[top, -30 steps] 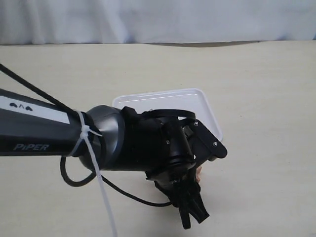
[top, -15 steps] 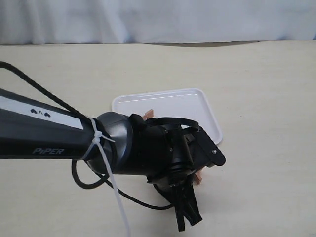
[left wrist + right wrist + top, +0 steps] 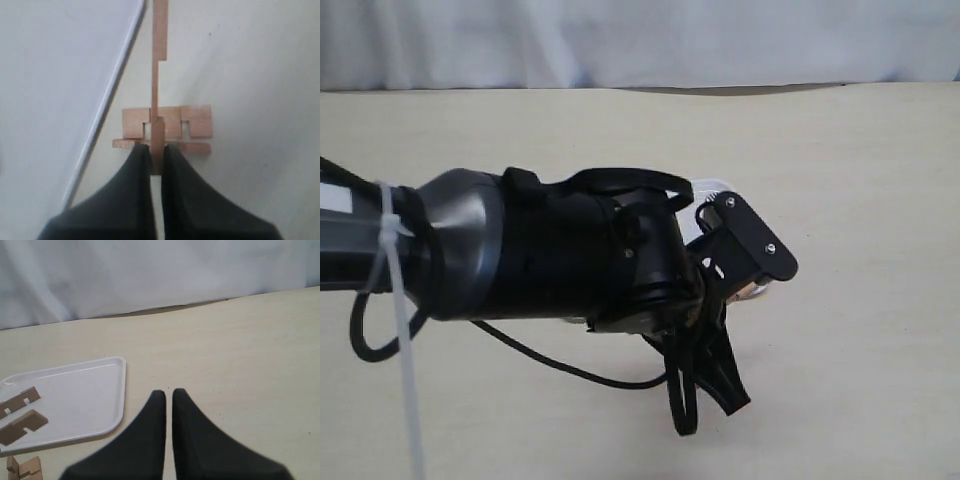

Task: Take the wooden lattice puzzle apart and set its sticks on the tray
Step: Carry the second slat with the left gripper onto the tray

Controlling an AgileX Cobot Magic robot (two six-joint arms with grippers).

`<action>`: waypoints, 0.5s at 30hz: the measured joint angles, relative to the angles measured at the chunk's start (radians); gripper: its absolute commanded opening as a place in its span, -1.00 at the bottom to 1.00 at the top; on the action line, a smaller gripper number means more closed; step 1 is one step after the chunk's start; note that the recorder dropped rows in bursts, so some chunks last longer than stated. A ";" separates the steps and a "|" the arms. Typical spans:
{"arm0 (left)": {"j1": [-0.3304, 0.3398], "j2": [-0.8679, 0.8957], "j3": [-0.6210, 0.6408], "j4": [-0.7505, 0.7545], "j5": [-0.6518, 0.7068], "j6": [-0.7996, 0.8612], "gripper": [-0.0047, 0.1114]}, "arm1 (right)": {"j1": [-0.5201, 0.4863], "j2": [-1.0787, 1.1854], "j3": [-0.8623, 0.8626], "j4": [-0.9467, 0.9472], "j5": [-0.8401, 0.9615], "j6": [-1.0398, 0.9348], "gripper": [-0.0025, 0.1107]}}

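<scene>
My left gripper [image 3: 156, 148] is shut on one reddish-brown stick [image 3: 159, 60], seen edge-on and running straight out from the jaws. Two more notched sticks of the wooden lattice puzzle [image 3: 167, 121] lie crosswise against it on the table, just off the rim of the white tray [image 3: 55, 75]. In the right wrist view the tray [image 3: 85, 400] holds one loose stick [image 3: 22, 423], and a small wooden cluster [image 3: 22, 467] sits outside its near edge. My right gripper [image 3: 168, 392] is shut on nothing, above bare table beside the tray.
The left arm [image 3: 570, 260] fills the exterior view and hides nearly all of the tray [image 3: 712, 188]. A black cable [image 3: 560, 368] loops under the arm. A white cloth backdrop [image 3: 150, 275] closes the far edge of the beige table [image 3: 240, 350].
The left arm has swung closer to the exterior camera and now covers the tray, hiding the stick that showed on it half a second ago. Its gripper has lifted slightly.
</scene>
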 measured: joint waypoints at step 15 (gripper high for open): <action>0.272 0.006 -0.016 -0.060 -0.090 -0.066 -0.92 | 0.000 0.000 0.000 0.000 0.000 0.000 -0.87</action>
